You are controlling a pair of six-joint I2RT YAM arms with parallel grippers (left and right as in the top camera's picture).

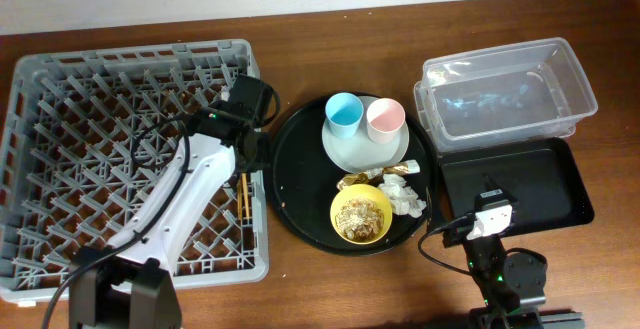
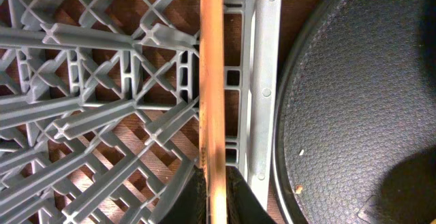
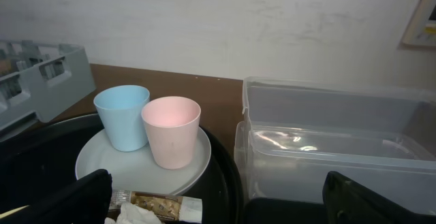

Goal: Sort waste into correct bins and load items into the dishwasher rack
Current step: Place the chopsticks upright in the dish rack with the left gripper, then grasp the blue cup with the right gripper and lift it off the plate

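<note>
the step in hand looks like loading the chopsticks [image 2: 212,81] into the dishwasher rack [image 1: 100,149]. the left gripper [image 2: 214,186] is closed tight on the wooden shaft, which runs straight out from its jaws over the grey lattice, just inside the rack's right wall and alongside the round black tray [image 1: 295,184]. from the wrist view i can't tell whether it's one stick or two pressed together, nor whether the wood touches the pegs or hangs just above them. the right gripper [image 3: 225,200] is spread wide with nothing in it, low by the shallow black tray [image 1: 550,174], facing the blue cup [image 3: 122,117] and pink cup [image 3: 172,130], which stand upright side by side on the pale plate [image 3: 95,164]. everything else sits unsorted on the round tray: the yellow bowl [image 1: 361,214] with scraps in it, the tissue wads [image 1: 406,199], the foil wrapper [image 1: 368,176]. the clear tub [image 1: 510,94] holds no waste i can see. next, i'd say, the left needs to settle the wood between the pegs and let go cleanly, so it doesn't roll or slip through the lattice.
</note>
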